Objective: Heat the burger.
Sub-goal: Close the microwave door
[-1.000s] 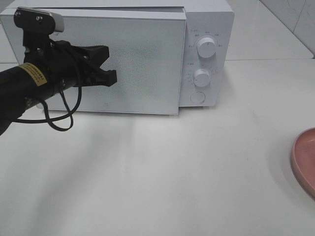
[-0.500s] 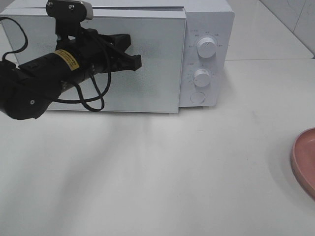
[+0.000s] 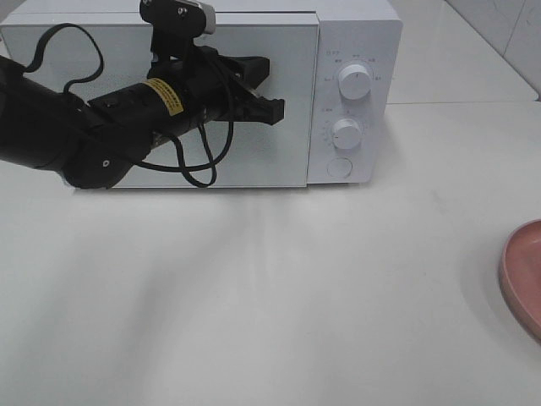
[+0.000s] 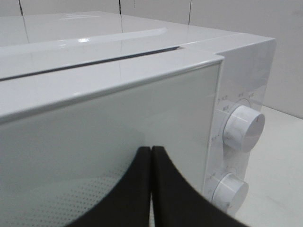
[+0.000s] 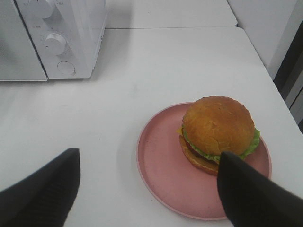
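The burger (image 5: pixel 218 130) with a glossy brown bun and green lettuce sits off-centre on a pink plate (image 5: pixel 161 175), away from the microwave. My right gripper (image 5: pixel 149 158) hovers above the plate, open, with one finger beside the burger and nothing held. From the exterior high view only the plate's rim (image 3: pixel 524 279) shows, at the right edge. The white microwave (image 3: pixel 254 165) stands at the back with its door not quite closed. My left gripper (image 3: pixel 275 110) is shut and empty, pointing right across the door near its right edge; in the left wrist view its fingers (image 4: pixel 137 189) press together.
The microwave panel carries an upper knob (image 3: pixel 354 82), a lower knob (image 3: pixel 346 133) and a round button (image 3: pixel 339 167). The left arm's black cable (image 3: pixel 199 173) loops in front of the door. White tabletop (image 3: pixel 270 296) spreads between microwave and plate.
The left arm has swept rightward and slightly up across the microwave door, its shut tip now near the door's right edge. The plate has not moved.
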Motion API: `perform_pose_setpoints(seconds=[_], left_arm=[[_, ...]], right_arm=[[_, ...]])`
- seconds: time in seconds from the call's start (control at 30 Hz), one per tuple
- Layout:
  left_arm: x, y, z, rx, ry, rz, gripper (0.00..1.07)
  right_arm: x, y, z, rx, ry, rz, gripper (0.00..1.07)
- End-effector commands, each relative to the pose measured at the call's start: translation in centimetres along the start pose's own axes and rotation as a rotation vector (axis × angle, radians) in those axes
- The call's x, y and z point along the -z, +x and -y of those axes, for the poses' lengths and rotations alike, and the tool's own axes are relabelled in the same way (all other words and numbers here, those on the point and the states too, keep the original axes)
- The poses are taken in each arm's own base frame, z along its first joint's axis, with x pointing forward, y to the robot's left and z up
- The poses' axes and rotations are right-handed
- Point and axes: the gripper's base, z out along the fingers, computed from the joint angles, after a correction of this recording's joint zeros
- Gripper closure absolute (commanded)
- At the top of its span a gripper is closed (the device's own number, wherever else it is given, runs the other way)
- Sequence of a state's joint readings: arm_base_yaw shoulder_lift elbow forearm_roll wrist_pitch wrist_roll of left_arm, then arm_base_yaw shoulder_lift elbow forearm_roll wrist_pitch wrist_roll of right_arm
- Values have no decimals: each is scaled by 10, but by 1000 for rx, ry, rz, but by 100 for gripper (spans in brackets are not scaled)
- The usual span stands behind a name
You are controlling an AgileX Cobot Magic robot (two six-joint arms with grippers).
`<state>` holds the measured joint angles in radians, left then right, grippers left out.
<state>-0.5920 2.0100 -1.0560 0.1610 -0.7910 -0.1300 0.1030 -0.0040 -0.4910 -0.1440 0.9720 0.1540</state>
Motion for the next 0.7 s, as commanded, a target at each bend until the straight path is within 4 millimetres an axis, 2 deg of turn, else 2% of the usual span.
perform_pose_setpoints(seconds=[0.03, 0.3, 0.47, 0.6, 0.67, 0.7], left_arm=[[-7, -1, -21, 107, -129, 16, 107], [-8, 0, -21, 113, -128, 13, 107], [0, -4, -6, 88, -78, -26, 107], [16, -3, 15, 83, -41, -136, 107], [19, -1, 19, 80, -34, -175, 105], [23, 1, 28, 75, -21, -254, 93]], right_arm=[[3, 2, 1, 2, 5, 33, 31], [3, 2, 1, 2, 5, 33, 31], [3, 2, 1, 2, 5, 33, 31], [3, 2, 1, 2, 5, 33, 31], [3, 2, 1, 2, 5, 33, 31], [3, 2, 1, 2, 5, 33, 31]])
